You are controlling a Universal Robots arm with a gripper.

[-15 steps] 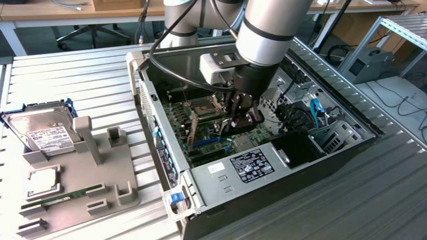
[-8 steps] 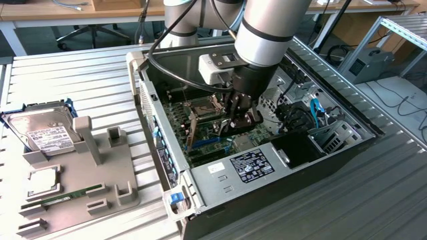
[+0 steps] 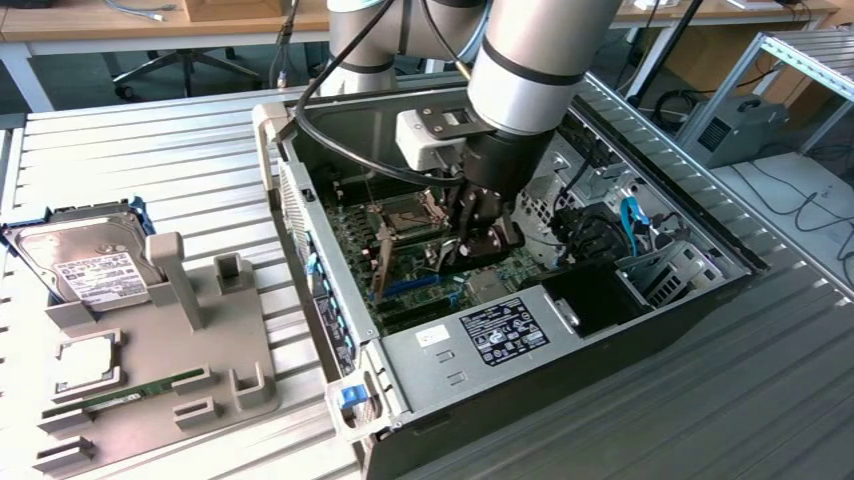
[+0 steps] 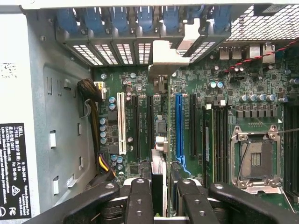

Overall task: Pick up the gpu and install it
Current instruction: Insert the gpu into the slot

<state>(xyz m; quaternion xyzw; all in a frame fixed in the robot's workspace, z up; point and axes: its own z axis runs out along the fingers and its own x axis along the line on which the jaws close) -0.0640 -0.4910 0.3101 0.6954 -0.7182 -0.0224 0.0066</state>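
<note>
Seemingly gpu (image 4: 159, 140) between blue slot (image 4: 179, 126), black slots (image 4: 136, 126).

gpu (image 4: 159, 158): black | motherboard (image 4: 233, 93): green | slot (image 4: 179, 126): blue

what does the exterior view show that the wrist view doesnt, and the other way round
Exterior view alone: the arm, plus a grey holder beside the computer case, carrying a hard drive and a memory stick.
Wrist view alone: the white slot and the gpu's pale bracket at the case's rear openings.
Both: the tool inside the case, closed on the gpu, held edge-on above the motherboard and its CPU socket.
</note>
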